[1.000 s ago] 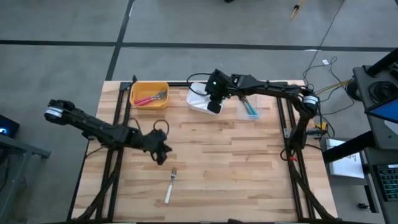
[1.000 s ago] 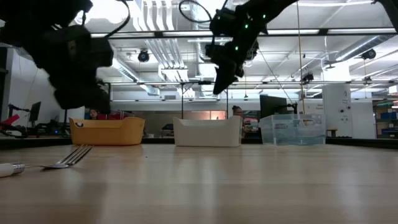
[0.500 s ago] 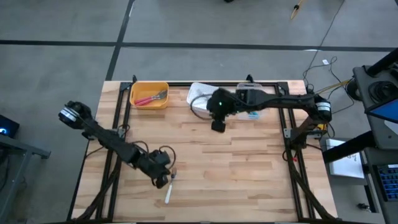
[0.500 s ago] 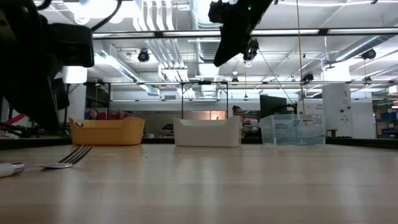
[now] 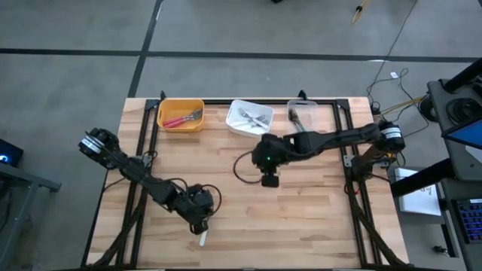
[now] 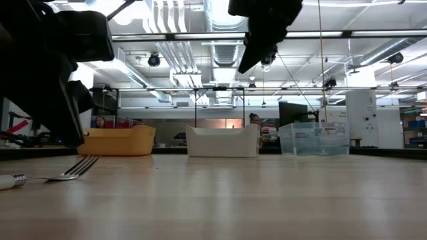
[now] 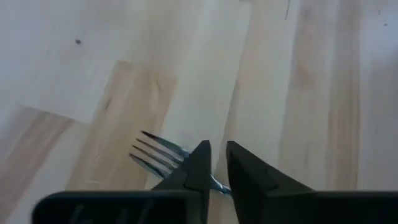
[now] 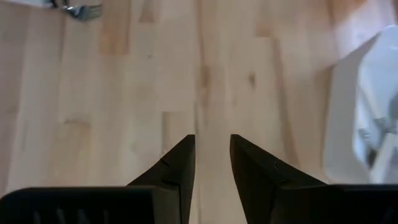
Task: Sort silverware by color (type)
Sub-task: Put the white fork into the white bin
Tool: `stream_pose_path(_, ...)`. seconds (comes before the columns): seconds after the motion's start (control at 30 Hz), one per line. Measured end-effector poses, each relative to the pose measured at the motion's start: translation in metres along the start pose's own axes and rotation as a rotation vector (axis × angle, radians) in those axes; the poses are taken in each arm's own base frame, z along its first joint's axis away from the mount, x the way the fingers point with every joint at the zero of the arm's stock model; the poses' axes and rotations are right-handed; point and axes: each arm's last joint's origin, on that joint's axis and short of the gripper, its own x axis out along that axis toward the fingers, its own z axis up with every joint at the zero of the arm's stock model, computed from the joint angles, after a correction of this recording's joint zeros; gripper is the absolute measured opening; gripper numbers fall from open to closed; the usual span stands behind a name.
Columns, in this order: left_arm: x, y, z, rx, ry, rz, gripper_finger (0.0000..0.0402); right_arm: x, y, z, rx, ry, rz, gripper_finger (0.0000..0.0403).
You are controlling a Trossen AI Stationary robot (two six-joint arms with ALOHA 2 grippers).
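High view: one fork (image 5: 202, 235) left, lower centre of the tabletop (image 5: 301, 218); my left gripper (image 5: 197, 224) hovers slightly spread, right gripper (image 5: 269, 181) empty, narrowly apart.

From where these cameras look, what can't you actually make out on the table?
- Loose fork: its handle is hidden by the left hand in the left wrist view and cut off by the edge in the low view.
- Clear bin, high view: contents too faint to tell.
- White bin, low view: its wall hides the forks inside.
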Motion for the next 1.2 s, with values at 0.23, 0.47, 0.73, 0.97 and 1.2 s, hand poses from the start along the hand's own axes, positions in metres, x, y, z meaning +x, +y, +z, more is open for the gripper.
stream_pose_path(0.23, 0.003, 0.008, -0.005, 0.023, -0.043, 0.078, 0.0120, 0.012, 0.026, -0.014, -0.027, 0.014, 0.040, 0.0093)
stream_pose_path(0.47, 0.010, 0.012, -0.010, 0.120, -0.022, 0.112, 0.0198, 0.024, 0.038, -0.025, -0.031, 0.003, 0.059, 0.0093)
stream_pose_path(0.73, 0.009, 0.012, -0.010, 0.135, -0.012, 0.121, 0.0212, 0.035, 0.038, -0.036, 0.042, 0.007, 0.059, 0.0093)
stream_pose_path(0.97, 0.007, 0.008, -0.006, 0.154, -0.005, 0.111, 0.0213, 0.046, 0.039, -0.049, 0.083, 0.009, 0.058, 0.0093)
stream_pose_path(1.2, 0.001, 0.000, 0.003, 0.195, 0.013, 0.126, 0.0213, 0.053, 0.039, -0.057, 0.104, 0.005, 0.060, 0.0093)
